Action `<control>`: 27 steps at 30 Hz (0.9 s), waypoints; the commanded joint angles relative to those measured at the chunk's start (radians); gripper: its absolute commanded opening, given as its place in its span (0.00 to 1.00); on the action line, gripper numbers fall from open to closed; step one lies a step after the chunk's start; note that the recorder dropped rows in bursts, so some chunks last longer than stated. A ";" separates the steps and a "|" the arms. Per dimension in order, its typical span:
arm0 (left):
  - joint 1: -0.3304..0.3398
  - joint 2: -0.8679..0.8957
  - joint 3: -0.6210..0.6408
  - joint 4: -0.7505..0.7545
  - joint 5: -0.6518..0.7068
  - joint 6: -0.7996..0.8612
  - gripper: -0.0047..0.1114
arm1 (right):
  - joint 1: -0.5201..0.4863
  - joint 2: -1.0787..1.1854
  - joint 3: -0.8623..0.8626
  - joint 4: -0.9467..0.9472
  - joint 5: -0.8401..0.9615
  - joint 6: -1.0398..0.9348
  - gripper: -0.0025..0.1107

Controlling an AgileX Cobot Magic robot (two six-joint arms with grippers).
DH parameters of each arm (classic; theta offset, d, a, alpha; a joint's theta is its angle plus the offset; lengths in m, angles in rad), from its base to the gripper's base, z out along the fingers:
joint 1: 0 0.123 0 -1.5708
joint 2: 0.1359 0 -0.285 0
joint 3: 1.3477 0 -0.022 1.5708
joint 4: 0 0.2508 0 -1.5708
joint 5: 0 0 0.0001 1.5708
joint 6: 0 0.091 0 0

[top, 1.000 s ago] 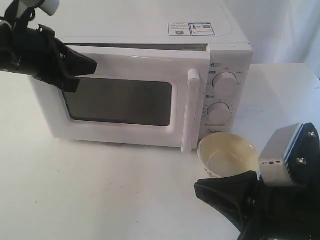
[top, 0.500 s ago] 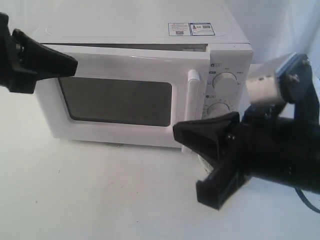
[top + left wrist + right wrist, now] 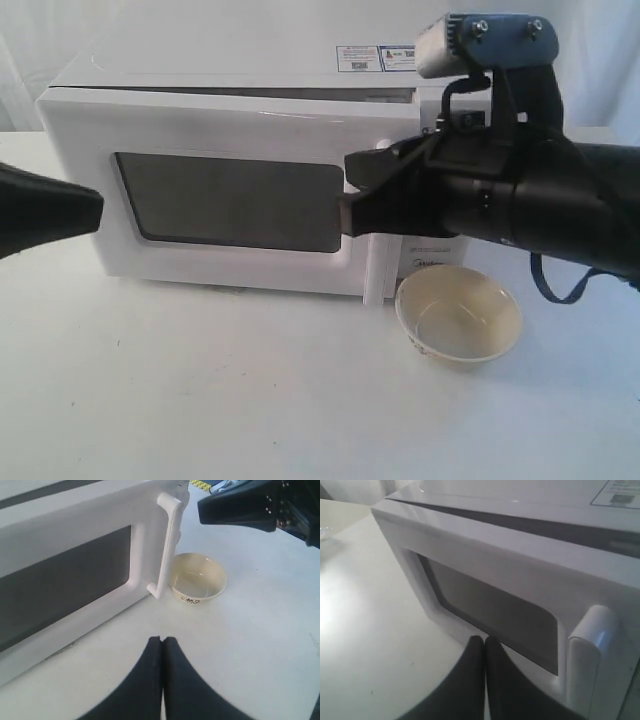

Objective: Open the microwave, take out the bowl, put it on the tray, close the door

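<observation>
The white microwave (image 3: 250, 70) stands at the back of the table, its dials hidden behind my right arm. Its door (image 3: 230, 130) sits a little ajar, with a dark gap along the top edge. My right gripper (image 3: 346, 195) is shut and empty, its tips just in front of the door's bar handle (image 3: 592, 650) beside the dark window (image 3: 490, 610). The cream bowl (image 3: 458, 318) rests upright and empty on the table in front of the microwave's right end, below my right arm. My left gripper (image 3: 100, 210) is shut and empty, high over the table at the left. No tray shows.
The bowl (image 3: 197, 577) lies just beyond the foot of the handle (image 3: 167, 545) in the left wrist view, with bare white table (image 3: 250, 630) between it and my left gripper (image 3: 162, 640). White curtains hang behind the microwave.
My right arm has risen from the lower right to the front of the handle and dial panel, uncovering the bowl. My left arm has drawn back to the left.
</observation>
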 commanded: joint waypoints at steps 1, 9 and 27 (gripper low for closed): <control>-0.004 -0.055 0.068 -0.050 -0.010 -0.008 0.04 | 0.043 0.049 -0.066 -0.002 -0.040 0.049 0.02; -0.004 -0.090 0.111 -0.044 -0.010 -0.008 0.04 | 0.128 0.187 -0.125 -0.002 -0.106 0.062 0.02; -0.004 -0.090 0.111 -0.044 -0.013 -0.008 0.04 | 0.186 0.187 -0.125 -0.002 -0.135 0.061 0.02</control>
